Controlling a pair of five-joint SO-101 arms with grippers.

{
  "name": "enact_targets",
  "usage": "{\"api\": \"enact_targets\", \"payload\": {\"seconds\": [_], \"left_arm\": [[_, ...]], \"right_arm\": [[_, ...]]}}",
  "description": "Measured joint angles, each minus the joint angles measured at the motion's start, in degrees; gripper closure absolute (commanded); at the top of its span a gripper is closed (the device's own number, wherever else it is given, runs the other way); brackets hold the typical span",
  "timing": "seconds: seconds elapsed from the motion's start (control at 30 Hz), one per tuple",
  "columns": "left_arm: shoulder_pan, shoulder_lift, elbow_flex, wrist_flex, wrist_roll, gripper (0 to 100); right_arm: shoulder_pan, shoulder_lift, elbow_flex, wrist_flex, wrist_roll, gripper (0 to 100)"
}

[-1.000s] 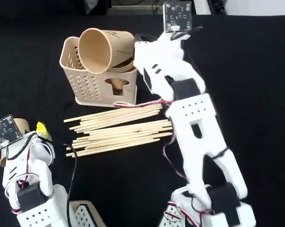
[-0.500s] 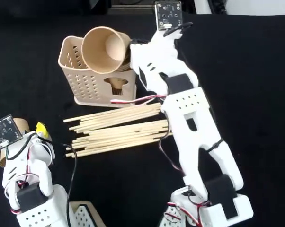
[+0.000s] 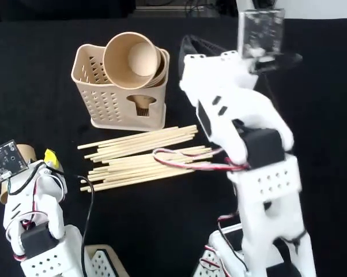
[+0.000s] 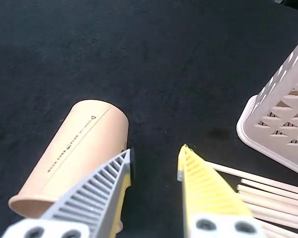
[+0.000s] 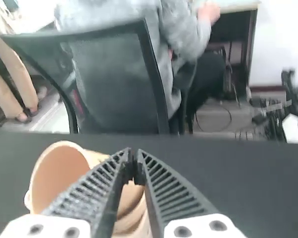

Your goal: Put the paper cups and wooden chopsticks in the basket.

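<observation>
A beige slotted basket (image 3: 113, 98) stands at the back left with paper cups (image 3: 134, 57) nested in it, mouths tilted up. Wooden chopsticks (image 3: 144, 154) lie in a loose pile in front of it. My right gripper (image 3: 192, 44) is raised to the right of the basket, shut on nothing; in the right wrist view its tips (image 5: 134, 159) meet above the cup (image 5: 60, 181). Another paper cup (image 4: 79, 151) lies on its side at the near left. My left gripper (image 4: 155, 154) hangs open beside it, the grey finger (image 4: 97, 193) over the cup's side.
Black cloth covers the table (image 3: 312, 86). The basket corner (image 4: 282, 124) and chopstick ends (image 4: 260, 191) lie to the yellow finger's side in the left wrist view. A red and white cable (image 3: 185, 164) trails over the chopsticks. A beige object (image 3: 104, 259) sits at the front edge.
The cup settled into the basket. The right arm then lifted and drew back to the right. The left arm stayed still.
</observation>
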Motion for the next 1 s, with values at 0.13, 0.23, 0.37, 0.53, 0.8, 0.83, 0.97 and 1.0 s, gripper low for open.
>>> {"api": "enact_targets", "payload": {"seconds": [0.13, 0.23, 0.37, 0.53, 0.8, 0.83, 0.97, 1.0], "left_arm": [[0.0, 0.0, 0.0, 0.0, 0.0, 83], [0.0, 0.0, 0.0, 0.0, 0.0, 83], [0.0, 0.0, 0.9, -0.4, 0.0, 83], [0.0, 0.0, 0.9, -0.4, 0.0, 83], [0.0, 0.0, 0.9, -0.4, 0.0, 83], [0.0, 0.0, 0.9, -0.4, 0.0, 83], [0.0, 0.0, 0.9, -0.4, 0.0, 83], [0.0, 0.0, 0.9, -0.4, 0.0, 83]], "right_arm": [[-2.3, 3.6, -1.3, -2.5, 2.6, 97.9], [-6.3, 9.6, -3.1, -2.6, 3.3, 97.9], [-9.2, 17.4, -8.6, -2.7, 3.3, 97.9], [-9.1, 26.1, -17.0, -1.1, 3.3, 98.0], [-8.5, 31.1, -24.8, 9.3, 3.4, 98.0], [-8.5, 30.8, -26.4, 10.0, 3.4, 98.0], [-6.8, 30.7, -30.2, 12.0, 3.4, 98.0], [-6.2, 30.2, -30.7, 12.4, 3.4, 98.0]]}}
